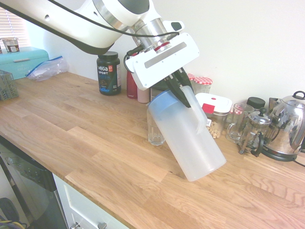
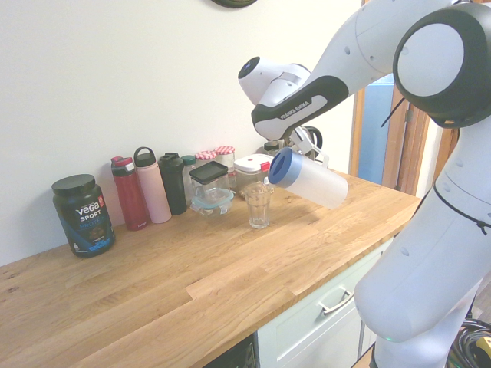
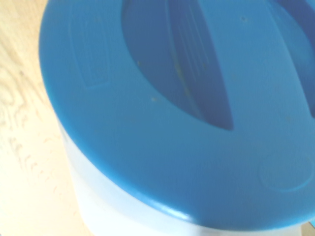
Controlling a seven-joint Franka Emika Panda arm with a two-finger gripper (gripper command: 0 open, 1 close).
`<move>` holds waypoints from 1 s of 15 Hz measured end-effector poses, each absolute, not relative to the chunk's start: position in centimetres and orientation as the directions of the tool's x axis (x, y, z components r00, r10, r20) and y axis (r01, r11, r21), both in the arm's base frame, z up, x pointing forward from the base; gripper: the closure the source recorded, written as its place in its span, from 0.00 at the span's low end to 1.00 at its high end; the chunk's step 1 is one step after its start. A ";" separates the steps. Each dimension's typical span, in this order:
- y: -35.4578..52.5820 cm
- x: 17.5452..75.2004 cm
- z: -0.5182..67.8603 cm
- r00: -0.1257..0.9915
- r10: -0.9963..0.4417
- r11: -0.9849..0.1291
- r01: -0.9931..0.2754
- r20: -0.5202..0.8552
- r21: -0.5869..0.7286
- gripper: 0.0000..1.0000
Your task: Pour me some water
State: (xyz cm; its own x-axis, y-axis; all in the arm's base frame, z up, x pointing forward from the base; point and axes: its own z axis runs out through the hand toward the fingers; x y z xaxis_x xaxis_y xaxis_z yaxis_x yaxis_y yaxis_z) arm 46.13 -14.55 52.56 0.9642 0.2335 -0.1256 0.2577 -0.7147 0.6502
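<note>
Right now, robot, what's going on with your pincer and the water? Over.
Pincer shut on pitcher handle. Pitcher tilted, blue lid end beside clear glass. Nothing seen between them. Over.

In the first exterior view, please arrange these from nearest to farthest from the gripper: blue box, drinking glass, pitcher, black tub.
1. Pitcher: held by its handle, tilted.
2. Drinking glass: on the counter, beside the pitcher's lid end.
3. Black tub: picture's left, near the wall.
4. Blue box: far left.
</note>
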 end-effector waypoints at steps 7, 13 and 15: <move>-14.7 48.2 52.3 0.972 0.216 -0.708 0.224 -0.097 0.670 1.00; -14.8 48.4 53.3 0.978 0.202 -0.746 0.189 -0.054 0.638 1.00; -14.3 48.1 56.6 0.981 0.192 -0.819 0.151 0.016 0.554 1.00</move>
